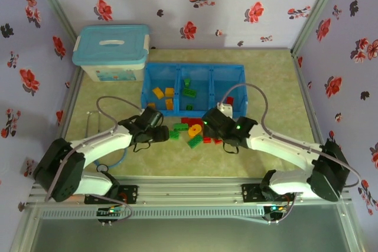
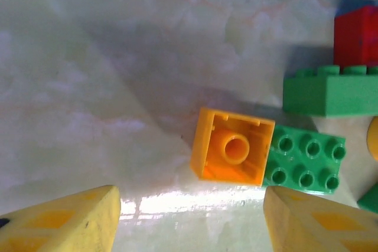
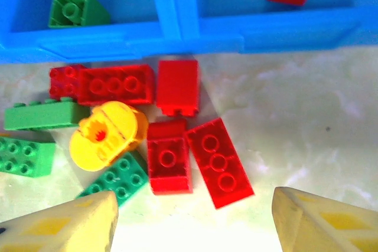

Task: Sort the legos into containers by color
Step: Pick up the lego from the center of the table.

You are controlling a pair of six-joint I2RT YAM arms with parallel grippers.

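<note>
A pale blue box [image 1: 110, 51] with a lid sits on the table [image 1: 277, 87], by walls [image 1: 195, 4] with red flowers.

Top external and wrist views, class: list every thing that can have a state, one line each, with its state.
storage box, lid on, shut.
tray, partly filled, bricks in all three compartments.
loose legos, unsorted, lying outside the tray.
orange brick, hollow side up, touching a green brick.
left end effector, open, empty, over the orange brick.
right end effector, open, empty, over the loose legos.
</note>
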